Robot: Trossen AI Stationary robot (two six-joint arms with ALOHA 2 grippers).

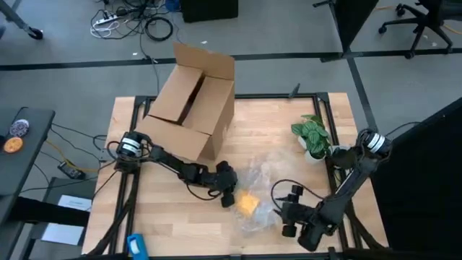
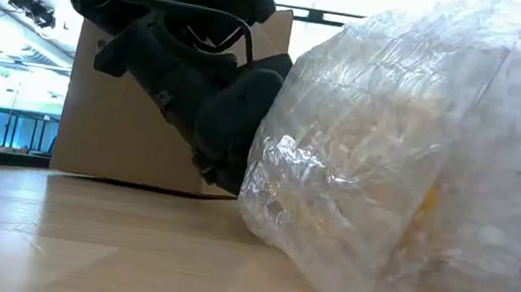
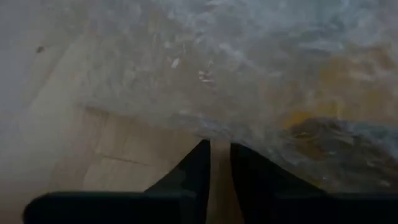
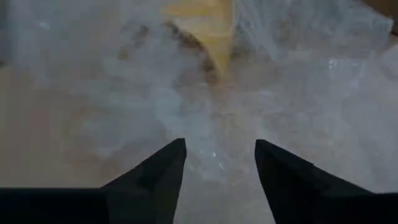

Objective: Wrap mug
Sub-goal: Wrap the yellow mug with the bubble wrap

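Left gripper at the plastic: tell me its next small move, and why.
Probably close the left gripper on the edge of the plastic sheet and draw it over the mug. Its fingers sit close together at that edge with only a narrow gap, while the mug already lies under the sheet. The right gripper waits open on the sheet's other side.

Mug [image 1: 247, 204] at lower centre of frame, under clear plastic sheet [image 1: 268, 180]. Left hand [image 1: 229, 198] at the plastic's edge, just left of the mug. Right hand [image 1: 284, 210] at the sheet's lower right. Cardboard box [image 1: 191, 101] upper left on the surface [image 1: 173, 224]; potted plant [image 1: 313, 137] right.
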